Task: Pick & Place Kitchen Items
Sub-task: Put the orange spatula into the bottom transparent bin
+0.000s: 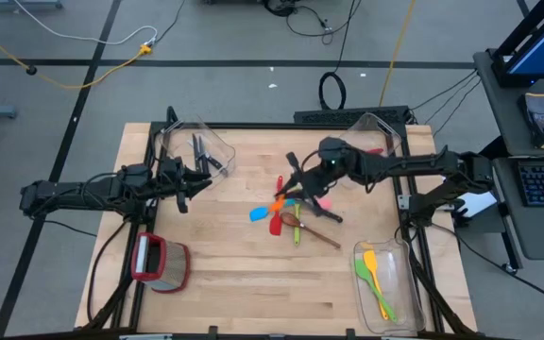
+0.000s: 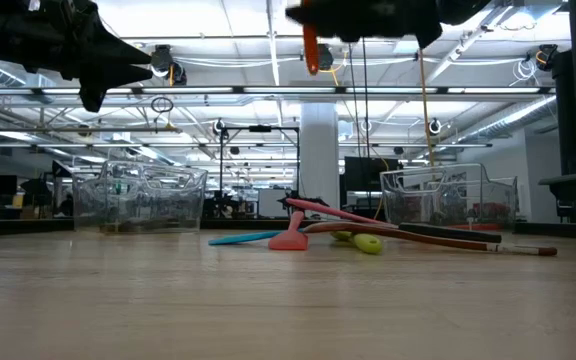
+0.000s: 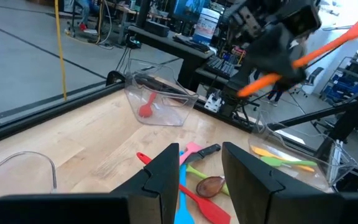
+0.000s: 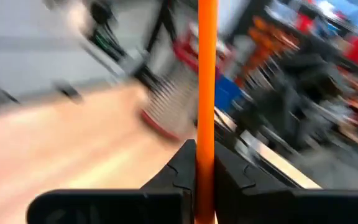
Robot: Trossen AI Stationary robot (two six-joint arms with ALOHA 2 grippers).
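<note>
My right gripper [image 1: 302, 185] is shut on an orange utensil [image 4: 206, 74] high above the table's middle; it also shows in the low view [image 2: 311, 50] and the left wrist view [image 3: 272, 76]. Below it a pile of utensils [image 1: 291, 219] lies on the table: blue, red, pink, green, a wooden spoon and a black-handled one. My left gripper [image 3: 197, 168] is open and empty, in the air beside the far-left clear bin [image 1: 196, 151], which holds black-handled knives. My right gripper pinches the orange utensil's slim handle [image 4: 205, 134] between its two fingers, which lie across it. The handle runs on past the fingertips. The utensil is lifted clear, well above the pile and the table, and shows tilted in the left wrist view [image 3: 300, 57].
A clear bin at the near right [image 1: 382, 280] holds yellow and green utensils. Another clear bin at the far right [image 1: 378, 138] holds a red utensil. A red-rimmed silver container [image 1: 161, 263] lies at the near left. Bare wood lies along the near edge.
</note>
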